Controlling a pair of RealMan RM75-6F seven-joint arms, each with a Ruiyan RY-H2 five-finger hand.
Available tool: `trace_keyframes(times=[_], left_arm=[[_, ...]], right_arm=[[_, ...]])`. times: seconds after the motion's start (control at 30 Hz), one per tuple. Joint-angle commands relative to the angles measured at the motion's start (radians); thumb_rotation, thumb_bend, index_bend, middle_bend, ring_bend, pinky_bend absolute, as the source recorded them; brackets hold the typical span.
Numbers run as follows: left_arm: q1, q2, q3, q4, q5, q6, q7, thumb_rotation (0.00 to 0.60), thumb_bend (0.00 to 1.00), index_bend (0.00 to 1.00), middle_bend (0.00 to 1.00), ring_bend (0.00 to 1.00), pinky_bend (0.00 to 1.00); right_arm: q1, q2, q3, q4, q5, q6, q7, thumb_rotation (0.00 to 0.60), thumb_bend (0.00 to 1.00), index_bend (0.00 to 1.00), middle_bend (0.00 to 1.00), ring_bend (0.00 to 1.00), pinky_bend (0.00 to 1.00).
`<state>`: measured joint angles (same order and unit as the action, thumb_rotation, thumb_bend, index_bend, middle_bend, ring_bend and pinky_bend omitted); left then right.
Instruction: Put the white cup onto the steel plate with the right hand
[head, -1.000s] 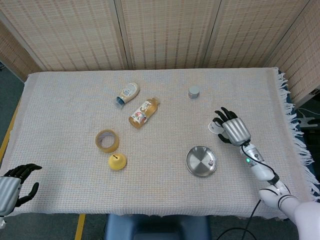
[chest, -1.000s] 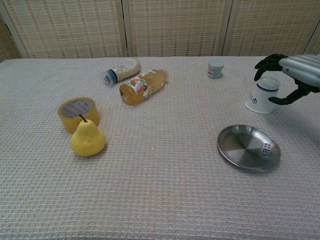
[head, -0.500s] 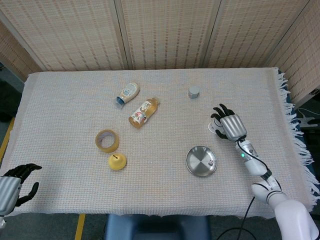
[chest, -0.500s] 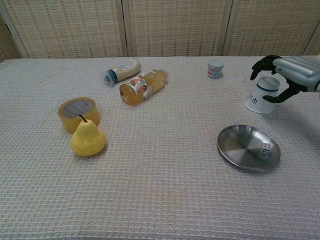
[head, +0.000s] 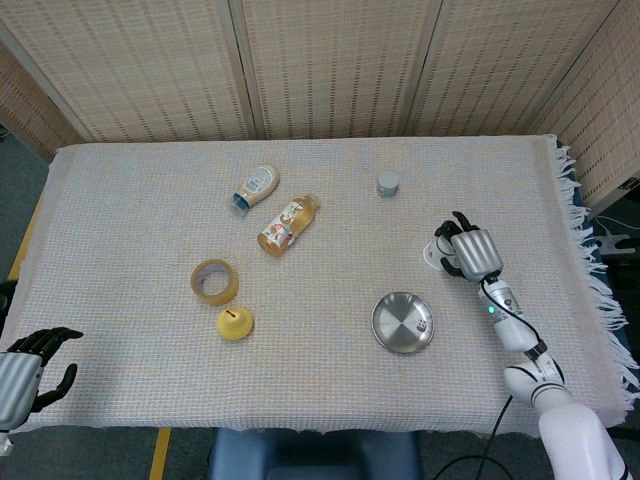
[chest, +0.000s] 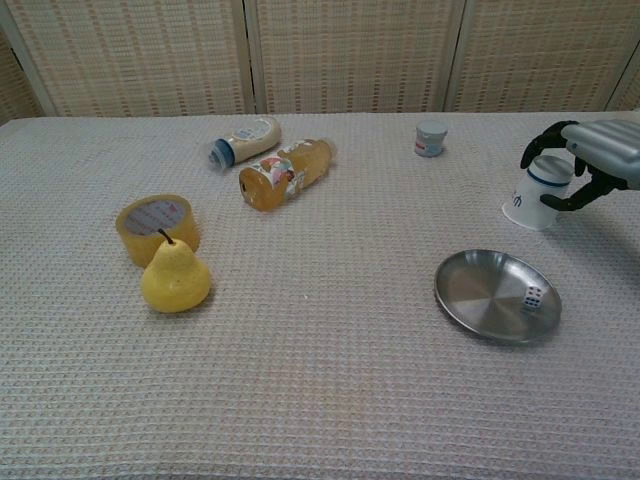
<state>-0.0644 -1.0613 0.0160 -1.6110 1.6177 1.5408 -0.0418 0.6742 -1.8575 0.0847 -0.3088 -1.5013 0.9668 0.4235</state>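
The white cup (chest: 538, 198) with a blue band stands upside down and tilted at the right side of the table, behind the steel plate (chest: 487, 288). My right hand (chest: 597, 147) reaches over it from the right, fingers and thumb wrapped around its upper part. From the head view the cup (head: 438, 251) peeks out on the left of the right hand (head: 471, 254), up and right of the plate (head: 398, 320). A small die (chest: 533, 295) lies on the plate's right part. My left hand (head: 28, 368) hangs empty off the table's near left corner.
A yellow pear (chest: 175, 278) and a tape roll (chest: 155, 222) sit at the left. An orange juice bottle (chest: 285, 172) and a white bottle (chest: 243, 139) lie at the back centre. A small grey jar (chest: 431, 138) stands behind the cup.
My right hand closed around the cup and shifted it a little to the right, tipping it. The left hand has stayed put.
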Motion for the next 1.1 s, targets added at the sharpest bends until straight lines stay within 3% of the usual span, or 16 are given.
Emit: trace_keyframes(times=[0.03,0.23,0.4,0.53,0.67,0.77,0.9,1.1], left_arm=[[0.002,-0.002,-0.003,-0.003,-0.007,0.001,0.004,0.6,0.43,0.3,0.3,0.29,0.42],[0.004,-0.002,-0.008,-0.007,-0.021,0.0,0.009,0.6,0.43,0.3,0.31,0.29,0.43],[0.007,-0.002,-0.012,-0.013,-0.028,0.005,0.009,0.6,0.43,0.31,0.31,0.29,0.44],[0.007,-0.001,-0.01,-0.016,-0.024,0.002,0.013,0.6,0.43,0.31,0.31,0.29,0.44],[0.007,0.001,-0.008,-0.017,-0.02,0.002,0.014,0.6,0.43,0.31,0.31,0.29,0.44],[0.006,0.008,-0.004,-0.018,-0.017,-0.004,0.0,0.6,0.43,0.31,0.32,0.29,0.44],[0.005,0.012,-0.003,-0.017,-0.013,-0.004,-0.005,0.6,0.43,0.31,0.32,0.29,0.44],[0.005,0.014,-0.001,-0.019,-0.012,-0.006,-0.006,0.6,0.43,0.31,0.32,0.29,0.44]], right_arm=[[-0.005,-0.015,-0.002,0.022,0.003,0.002,0.003,0.6,0.22,0.39,0.28,0.12,0.52],[-0.012,-0.045,0.012,0.057,0.008,0.102,-0.003,0.6,0.22,0.5,0.41,0.26,0.66],[-0.018,-0.05,0.009,0.035,-0.009,0.242,-0.001,0.6,0.22,0.53,0.44,0.31,0.69],[-0.029,-0.025,-0.011,-0.048,-0.038,0.324,-0.001,0.6,0.22,0.53,0.44,0.32,0.7],[-0.053,0.04,-0.025,-0.253,-0.052,0.358,0.001,0.6,0.22,0.53,0.44,0.32,0.7],[-0.074,0.14,-0.034,-0.52,-0.041,0.326,-0.017,0.6,0.22,0.53,0.44,0.33,0.7],[-0.081,0.308,-0.046,-0.883,0.007,0.213,-0.14,0.6,0.22,0.53,0.44,0.34,0.71],[-0.085,0.441,-0.058,-1.152,0.082,0.102,-0.275,0.6,0.22,0.51,0.44,0.34,0.71]])
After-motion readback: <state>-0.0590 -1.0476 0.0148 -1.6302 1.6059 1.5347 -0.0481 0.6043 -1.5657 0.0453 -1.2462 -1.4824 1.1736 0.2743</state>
